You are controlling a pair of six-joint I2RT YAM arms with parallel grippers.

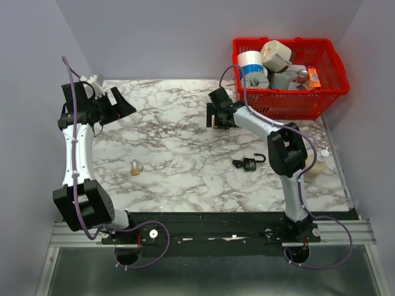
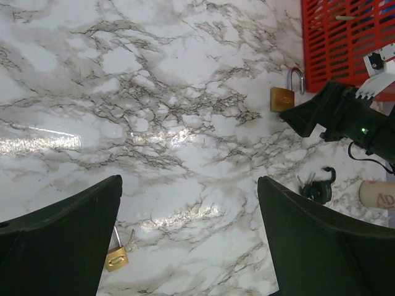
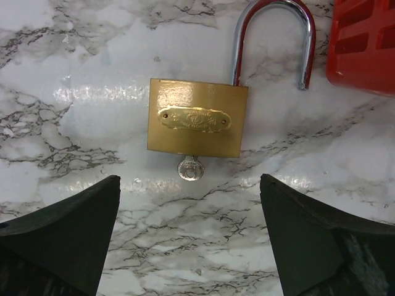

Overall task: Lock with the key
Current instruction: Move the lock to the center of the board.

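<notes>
The left fingers [image 1: 121,102] hang wide open and empty above the far left of the marbled desk [image 1: 185,142], well apart from every lock. They seem parked there to leave the middle free. Nearer, a small brass padlock [image 1: 134,167] lies flat on the glossy, grey-veined surface.

Toward the far middle, the right fingers [image 1: 216,116] are also spread wide with nothing between them. They hover directly over a larger brass padlock [image 3: 197,117], probably lining up a grasp. It has a boxy, polished yellow body with an oval stamped plate. Its chrome U-shaped shackle stands open with one leg free, so it is not yet locked. The key sits in its keyhole, with its small round silver head showing.

Other keys [image 1: 237,163], thin metal blades with black plastic heads, lie on the near right of the desk, touching a black padlock [image 1: 250,164]. Neither set of fingers is over them.

At the far right a red plastic lattice basket [image 1: 296,102] holds rolls and containers.
</notes>
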